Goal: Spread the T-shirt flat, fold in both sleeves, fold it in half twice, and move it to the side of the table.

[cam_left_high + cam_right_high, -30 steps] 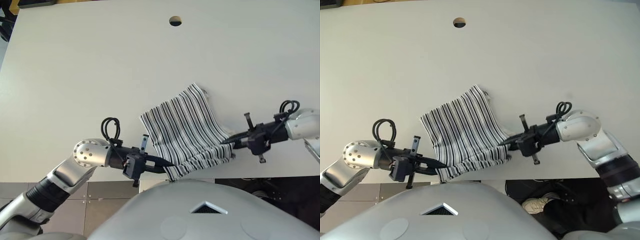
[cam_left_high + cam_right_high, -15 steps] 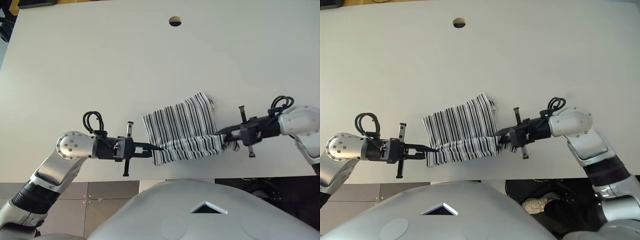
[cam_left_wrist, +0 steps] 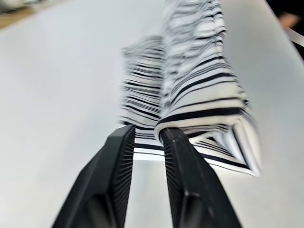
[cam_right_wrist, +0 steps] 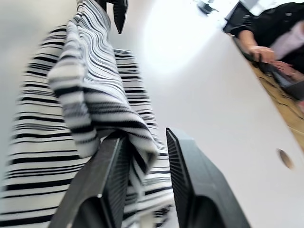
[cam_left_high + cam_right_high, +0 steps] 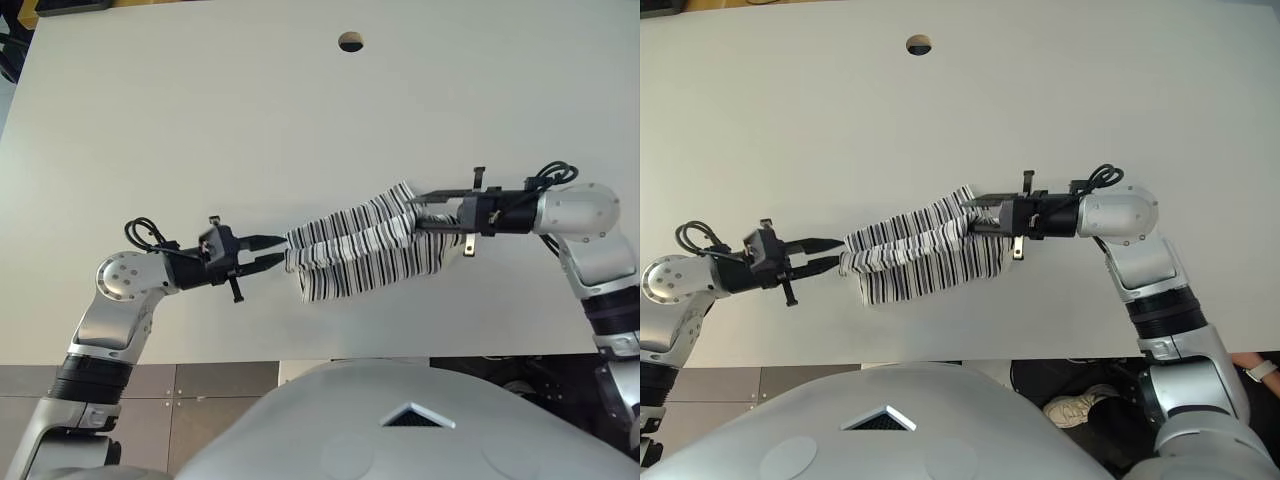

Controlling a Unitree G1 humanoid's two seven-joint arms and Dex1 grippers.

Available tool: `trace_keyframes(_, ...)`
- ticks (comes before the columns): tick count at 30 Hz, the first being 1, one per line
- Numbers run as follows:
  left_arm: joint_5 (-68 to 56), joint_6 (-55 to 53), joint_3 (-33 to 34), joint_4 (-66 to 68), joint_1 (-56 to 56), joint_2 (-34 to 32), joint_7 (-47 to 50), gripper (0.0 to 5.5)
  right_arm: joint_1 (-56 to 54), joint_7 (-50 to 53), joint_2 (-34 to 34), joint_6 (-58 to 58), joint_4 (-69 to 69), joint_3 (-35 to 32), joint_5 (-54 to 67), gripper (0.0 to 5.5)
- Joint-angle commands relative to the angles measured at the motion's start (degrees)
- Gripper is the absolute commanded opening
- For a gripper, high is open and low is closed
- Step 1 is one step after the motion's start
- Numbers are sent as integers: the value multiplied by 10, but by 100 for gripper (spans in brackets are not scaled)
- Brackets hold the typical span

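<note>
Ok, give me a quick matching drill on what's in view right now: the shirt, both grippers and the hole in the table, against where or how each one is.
Things:
1. shirt
2. left gripper
3. right gripper
4. hole

Places and states:
A. far part of the table, beyond everything else
B. open, at the shirt's end on the robot's right
C. striped, doubled into a long band between the two grippers
D. open, tips at the shirt's end on the robot's left

Pairs: 1-C, 2-D, 3-B, 4-A
</note>
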State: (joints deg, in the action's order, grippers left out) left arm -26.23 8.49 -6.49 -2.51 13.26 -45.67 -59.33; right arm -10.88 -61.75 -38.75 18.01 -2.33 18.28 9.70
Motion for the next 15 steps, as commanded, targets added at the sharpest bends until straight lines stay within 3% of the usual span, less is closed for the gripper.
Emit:
trace_keyframes(1, 0, -55, 49, 40, -56, 37, 69, 169, -41, 59, 28, 3, -38, -31, -36, 144)
trace_keyframes(4, 12, -106, 76, 77, -99, 63, 136, 221, -59, 114, 45, 25, -62, -48, -74, 144)
trace_keyframes(7, 42, -156, 98, 124, -138, 81, 219, 261, -33, 98, 51, 61, -22, -40, -55, 144)
trace_keyframes(12, 60, -188, 113, 121, -147, 105, 261, 261, 29, 29, 31, 92, 54, 0, -10, 144)
trace_keyframes(15, 60, -180, 123, 110, -158, 135, 282, 261, 26, 43, 49, 118, 17, 21, -69, 144)
